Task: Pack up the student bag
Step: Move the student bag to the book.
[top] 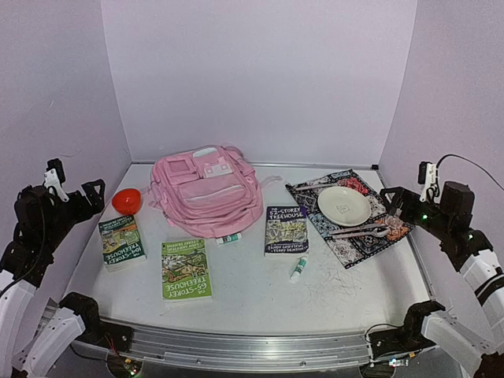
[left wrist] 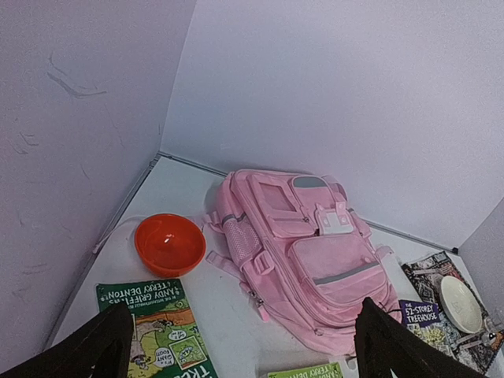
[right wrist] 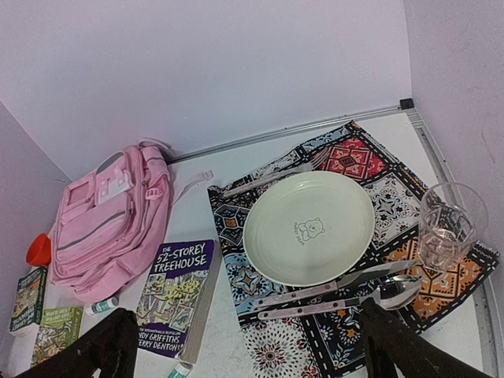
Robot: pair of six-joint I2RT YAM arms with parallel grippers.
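The student bag [top: 206, 193] is a soft pink backpack lying flat at the back centre of the table, zip pockets facing up; it also shows in the left wrist view as the bag [left wrist: 307, 252] and in the right wrist view as the bag [right wrist: 102, 220]. My left gripper [top: 88, 197] hovers open at the table's left edge, raised and apart from the bag, nothing between its fingers [left wrist: 102, 346]. At the right edge my right gripper [top: 392, 203] is also open and empty, above the placemat, its fingers [right wrist: 394, 346] spread wide.
Two green books [top: 121, 242] [top: 186, 268] and a purple book [top: 286, 230] lie in front of the bag. An orange bowl [top: 127, 201] sits at its left. Two glue sticks [top: 298, 269] [top: 229, 239] lie near the books. A patterned placemat [top: 354, 248] carries a plate [top: 343, 205], cutlery and a glass [right wrist: 447, 224].
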